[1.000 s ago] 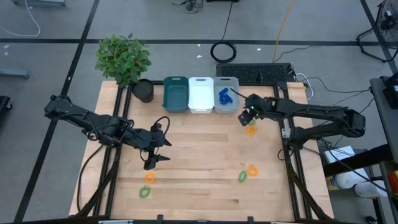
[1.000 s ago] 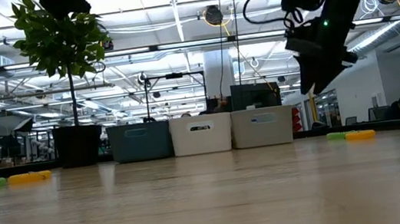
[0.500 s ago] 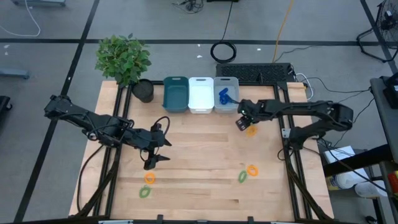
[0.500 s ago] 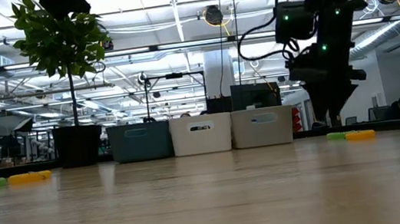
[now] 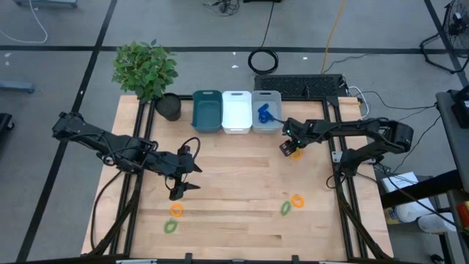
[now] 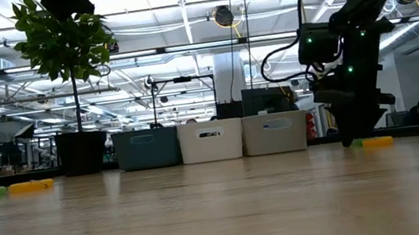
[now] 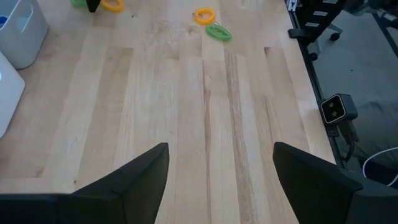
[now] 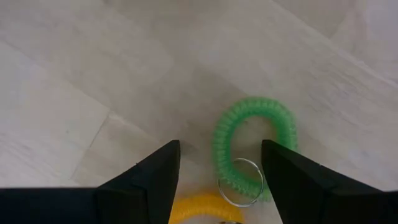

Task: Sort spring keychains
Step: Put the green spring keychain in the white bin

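My right gripper (image 5: 287, 147) is open and points down, low over the table in front of the grey bin (image 5: 267, 111), which holds blue spring keychains (image 5: 263, 113). A green keychain (image 8: 254, 146) with a metal ring (image 8: 239, 182) lies flat between its fingers, and an orange one (image 8: 202, 208) lies beside it (image 5: 296, 153). Another orange (image 5: 297, 199) and green (image 5: 285, 208) pair lies near the right front, and a third pair (image 5: 176, 210) (image 5: 170, 226) at the left front. My left gripper (image 5: 179, 182) is open and empty above the table's left middle. My right gripper has its open fingers (image 8: 149, 180) on either side of the green keychain's loop (image 8: 273, 134), coming from above. The keychain lies flat on the table. I cannot tell whether a finger touches it.
A teal bin (image 5: 207, 111) and a white bin (image 5: 237, 111) stand left of the grey one at the far edge. A potted plant (image 5: 146, 70) stands at the far left corner. A black cable coil (image 5: 263, 60) lies on the floor beyond the table.
My right gripper has come down from above the bins to just over the table and gone a little toward the table's near edge, ending over the green and orange keychains. Its fingers have tipped to point straight down.
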